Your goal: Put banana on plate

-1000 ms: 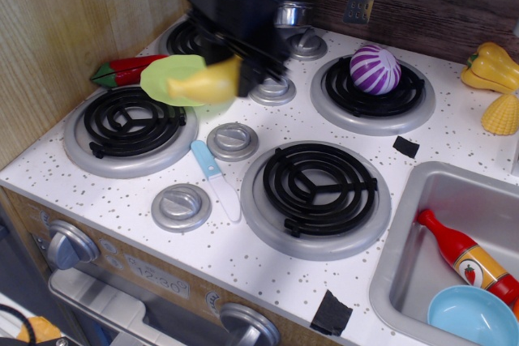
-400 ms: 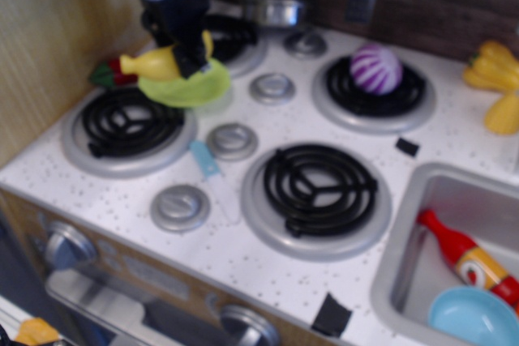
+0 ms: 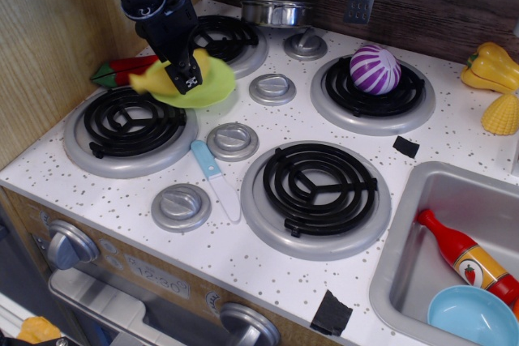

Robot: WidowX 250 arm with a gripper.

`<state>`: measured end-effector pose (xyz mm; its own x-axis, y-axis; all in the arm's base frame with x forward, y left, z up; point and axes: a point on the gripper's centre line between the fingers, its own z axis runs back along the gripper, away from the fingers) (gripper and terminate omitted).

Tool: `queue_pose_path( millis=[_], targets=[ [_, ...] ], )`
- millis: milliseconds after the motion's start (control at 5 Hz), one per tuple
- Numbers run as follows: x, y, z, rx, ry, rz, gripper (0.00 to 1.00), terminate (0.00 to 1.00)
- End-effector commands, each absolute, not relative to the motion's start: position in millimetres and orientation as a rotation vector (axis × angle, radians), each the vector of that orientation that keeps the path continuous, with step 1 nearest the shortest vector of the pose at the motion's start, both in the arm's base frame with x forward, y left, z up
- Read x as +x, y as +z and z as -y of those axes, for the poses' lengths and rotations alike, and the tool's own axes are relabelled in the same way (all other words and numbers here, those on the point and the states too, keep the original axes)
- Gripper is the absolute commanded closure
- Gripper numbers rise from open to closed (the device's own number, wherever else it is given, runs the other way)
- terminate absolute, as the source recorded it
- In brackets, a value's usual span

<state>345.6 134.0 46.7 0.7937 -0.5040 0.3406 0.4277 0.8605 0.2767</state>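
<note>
Yellow against lime green, the banana (image 3: 162, 77) sits low over the plate (image 3: 212, 85), which lies on the speckled stovetop between the two left burners. From where I stand, the black gripper (image 3: 185, 79) reaches down from the upper left with its fingers clenched around the banana's middle; the narrow stem end pokes out leftward, near a red toy pepper (image 3: 122, 69).
</note>
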Motion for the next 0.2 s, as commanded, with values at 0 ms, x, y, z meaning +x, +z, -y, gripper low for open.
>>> queue_pose_path(
  millis=[0],
  targets=[
    [353.1, 62.5, -139.8, 0.231, -0.523, 0.458, 0.0, 1.0]
  ],
)
